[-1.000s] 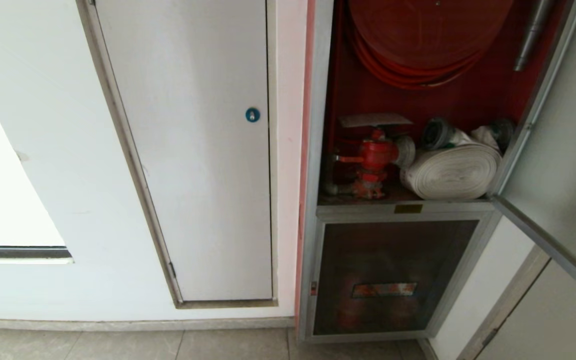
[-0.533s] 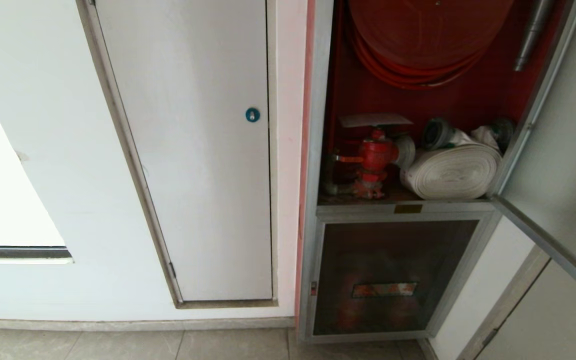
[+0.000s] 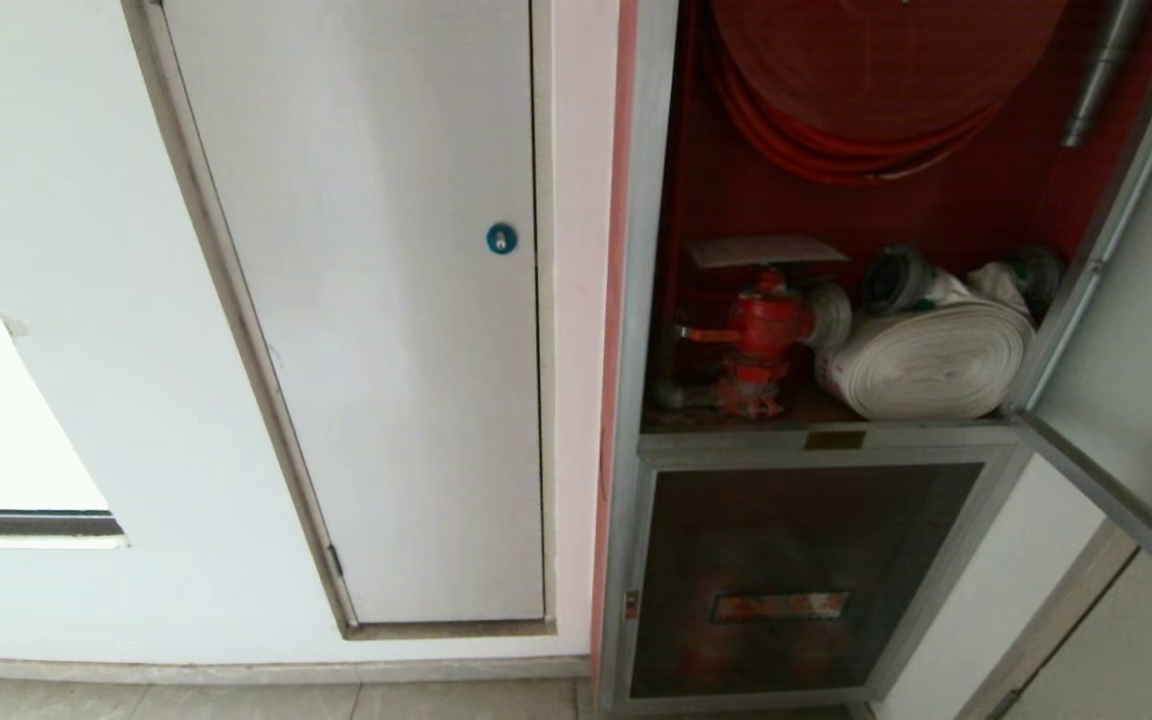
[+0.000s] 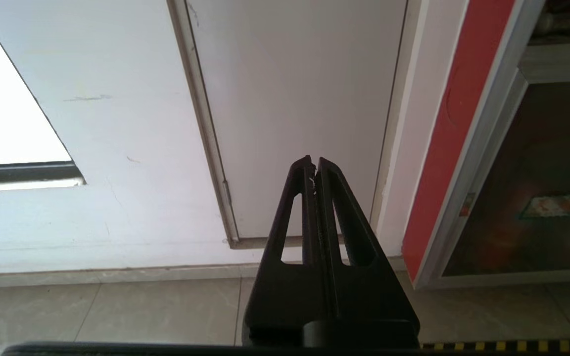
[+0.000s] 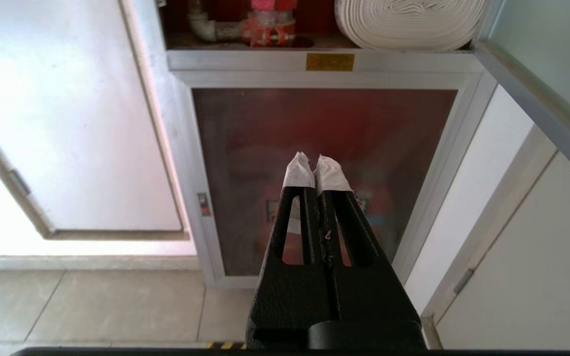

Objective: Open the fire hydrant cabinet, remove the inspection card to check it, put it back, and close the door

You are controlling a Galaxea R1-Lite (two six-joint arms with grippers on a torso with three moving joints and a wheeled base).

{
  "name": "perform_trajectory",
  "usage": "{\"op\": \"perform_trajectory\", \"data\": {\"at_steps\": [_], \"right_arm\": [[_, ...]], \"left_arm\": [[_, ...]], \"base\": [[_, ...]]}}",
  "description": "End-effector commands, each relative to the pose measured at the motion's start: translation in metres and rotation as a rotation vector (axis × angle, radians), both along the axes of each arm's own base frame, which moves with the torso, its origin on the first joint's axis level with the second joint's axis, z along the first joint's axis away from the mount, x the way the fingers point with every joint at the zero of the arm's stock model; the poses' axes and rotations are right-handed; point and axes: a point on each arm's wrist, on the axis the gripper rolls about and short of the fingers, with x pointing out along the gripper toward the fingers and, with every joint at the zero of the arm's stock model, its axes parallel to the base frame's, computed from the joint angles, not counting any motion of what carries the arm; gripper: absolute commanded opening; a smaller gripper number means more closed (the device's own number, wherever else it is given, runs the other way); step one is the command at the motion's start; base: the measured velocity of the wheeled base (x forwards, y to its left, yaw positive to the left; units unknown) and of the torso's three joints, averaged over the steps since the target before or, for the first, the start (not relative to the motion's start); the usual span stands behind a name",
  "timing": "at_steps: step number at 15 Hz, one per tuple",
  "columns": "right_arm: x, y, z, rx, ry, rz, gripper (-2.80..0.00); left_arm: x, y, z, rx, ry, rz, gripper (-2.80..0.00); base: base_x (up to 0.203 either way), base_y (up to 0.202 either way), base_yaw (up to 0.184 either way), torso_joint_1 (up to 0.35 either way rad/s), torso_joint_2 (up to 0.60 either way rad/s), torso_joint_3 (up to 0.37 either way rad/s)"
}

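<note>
While both arms parked low, nothing held: right gripper [image 5: 317, 165] pinched closed, white-wrapped tips aimed at lower glass door [image 5: 324, 178]; left gripper [image 4: 314, 165] closed, bare black, faced toward plain white door [image 4: 295, 99]. Fire hydrant cabinet [image 3: 636, 300] seen at 3 o'clock in head view, door [image 3: 1126, 400] swung open at far right. Inspection card [image 3: 766, 250], thin pale rectangle, laid flat atop red valve [image 3: 766, 330], likely for easy reach. Rolled white hose [image 3: 926, 360] beside valve, at its 3 o'clock.

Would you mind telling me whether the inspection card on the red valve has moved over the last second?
No. The inspection card lies flat on the red valve as before; the whole head view shifted together, so the camera moved, not the card.
</note>
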Motion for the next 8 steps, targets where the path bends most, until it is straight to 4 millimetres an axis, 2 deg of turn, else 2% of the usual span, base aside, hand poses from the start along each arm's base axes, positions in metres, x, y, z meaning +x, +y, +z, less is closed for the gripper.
{"op": "perform_trajectory", "data": {"at_steps": [1,8], "right_arm": [[0.0000,0.0000,-0.0001,0.000,0.000,0.000,-2.80],[0.0000,0.0000,0.0001,0.000,-0.001,0.000,-2.80]], "left_arm": [[0.0006,0.0000,-0.0016,0.000,0.007,0.000,-2.80],[0.0005,0.0000,-0.0016,0.001,0.007,0.000,-2.80]], "base": [[0.193,0.000,-0.002,0.001,0.00,-0.001],[0.195,0.000,0.001,0.003,0.00,0.003]]}}
